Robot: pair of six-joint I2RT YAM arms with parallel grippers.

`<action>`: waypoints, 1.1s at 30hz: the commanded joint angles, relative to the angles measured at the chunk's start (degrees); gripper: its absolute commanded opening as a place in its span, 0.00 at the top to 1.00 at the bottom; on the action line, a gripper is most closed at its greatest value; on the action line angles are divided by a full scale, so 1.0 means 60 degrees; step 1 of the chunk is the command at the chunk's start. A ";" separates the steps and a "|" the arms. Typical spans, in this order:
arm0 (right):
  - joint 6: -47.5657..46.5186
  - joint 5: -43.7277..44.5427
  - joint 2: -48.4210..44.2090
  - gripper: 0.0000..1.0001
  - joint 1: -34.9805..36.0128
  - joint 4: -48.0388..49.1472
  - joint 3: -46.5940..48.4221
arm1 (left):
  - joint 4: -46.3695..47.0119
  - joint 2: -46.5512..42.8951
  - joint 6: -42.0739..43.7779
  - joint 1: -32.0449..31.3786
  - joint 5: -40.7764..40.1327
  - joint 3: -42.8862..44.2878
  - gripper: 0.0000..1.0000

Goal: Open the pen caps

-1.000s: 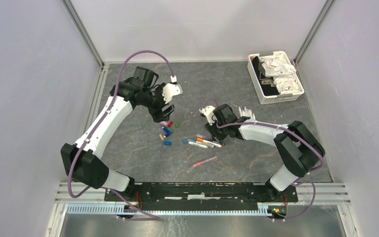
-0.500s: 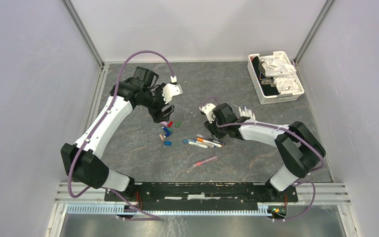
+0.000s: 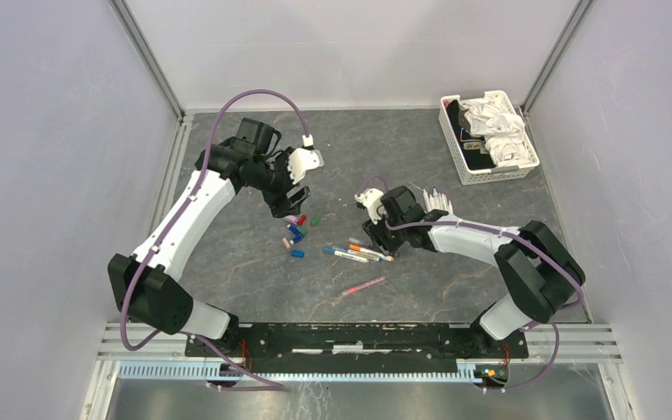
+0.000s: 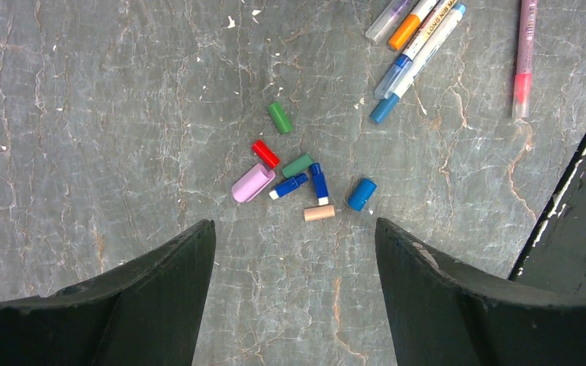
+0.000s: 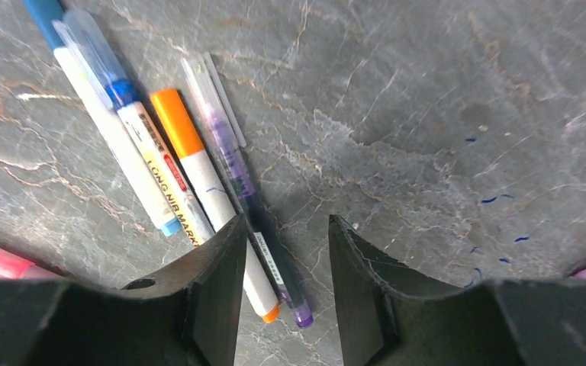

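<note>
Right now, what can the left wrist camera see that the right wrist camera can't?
Only the left wrist view shows a pink cap, a red cap, a green cap and a blue cap lying loose. Only the right wrist view shows small blue ink marks. Both show the orange-capped pen on the grey table.
</note>
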 commanded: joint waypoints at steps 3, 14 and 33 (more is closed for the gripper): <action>0.0046 0.0046 0.0387 0.54 -0.0021 0.0095 0.0022 | -0.0108 -0.0138 0.0081 0.0001 -0.0046 -0.0025 0.18; 0.0037 0.0838 0.1104 0.65 -0.0047 0.0293 -0.0232 | -0.0047 -0.0152 0.0083 0.0001 -0.0013 -0.0207 0.18; 0.0603 -0.4601 0.0376 1.00 -0.0709 -0.1305 0.2898 | -0.0282 -0.0044 0.2253 -0.0159 0.2198 -0.0946 0.00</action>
